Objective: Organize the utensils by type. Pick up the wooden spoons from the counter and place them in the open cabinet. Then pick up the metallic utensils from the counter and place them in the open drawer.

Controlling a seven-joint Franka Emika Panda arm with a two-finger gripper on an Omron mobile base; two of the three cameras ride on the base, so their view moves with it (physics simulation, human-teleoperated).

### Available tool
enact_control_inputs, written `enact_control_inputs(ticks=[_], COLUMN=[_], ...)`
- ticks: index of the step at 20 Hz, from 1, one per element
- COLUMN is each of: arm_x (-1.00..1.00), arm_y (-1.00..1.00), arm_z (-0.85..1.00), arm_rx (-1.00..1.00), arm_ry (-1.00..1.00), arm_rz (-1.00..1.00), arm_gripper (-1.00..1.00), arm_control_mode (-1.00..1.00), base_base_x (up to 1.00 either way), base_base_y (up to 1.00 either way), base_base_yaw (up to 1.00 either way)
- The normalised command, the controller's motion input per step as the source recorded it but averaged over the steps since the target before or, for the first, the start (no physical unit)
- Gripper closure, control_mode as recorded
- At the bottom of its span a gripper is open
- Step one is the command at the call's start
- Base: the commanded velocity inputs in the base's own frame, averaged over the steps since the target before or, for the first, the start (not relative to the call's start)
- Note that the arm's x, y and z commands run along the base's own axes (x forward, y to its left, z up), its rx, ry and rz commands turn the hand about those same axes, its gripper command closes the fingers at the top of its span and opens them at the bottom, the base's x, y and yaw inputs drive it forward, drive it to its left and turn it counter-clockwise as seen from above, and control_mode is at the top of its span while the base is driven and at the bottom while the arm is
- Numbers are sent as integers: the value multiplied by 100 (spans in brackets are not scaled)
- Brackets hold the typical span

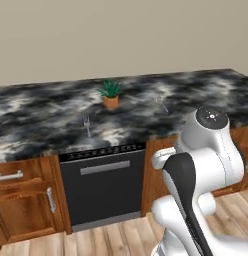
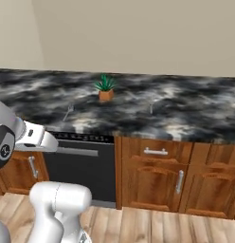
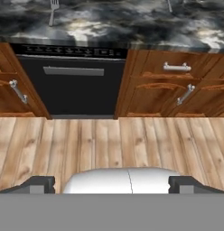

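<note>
On the marbled black counter [image 1: 46,115] lie two metallic utensils. A small grey fork [image 1: 87,126] rests near the front edge above the dishwasher, also seen as the fork [image 2: 68,112] and the fork [image 3: 53,11]. A second thin metal utensil [image 1: 161,102] lies farther right, right of the plant; it shows too as the thin utensil [image 2: 150,107]. My gripper [image 3: 112,185] hangs low in front of the cabinets, well short of the counter, open with nothing between its fingertips [image 3: 41,184]. The wooden spoons, open cabinet and open drawer are out of view.
A small potted plant [image 1: 110,94] stands mid-counter between the two utensils. A black dishwasher [image 1: 103,185] sits under the counter, flanked by shut brown drawers and cabinet doors [image 2: 157,182] with metal handles. Light wood floor [image 3: 109,144] lies in front.
</note>
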Motion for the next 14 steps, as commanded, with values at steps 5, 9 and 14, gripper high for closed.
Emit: enact_control_inputs(ticks=[5,9,14], arm_x=[0,0,0], arm_y=[0,0,0], arm_z=[0,0,0], arm_rx=[0,0,0], arm_ry=[0,0,0], arm_rz=[0,0,0], arm_gripper=[-100,-100,-100], arm_control_mode=[100,100,100], base_base_x=[81,72,53], base_base_y=[-6,-7,-1], base_base_yaw=[13,11,2])
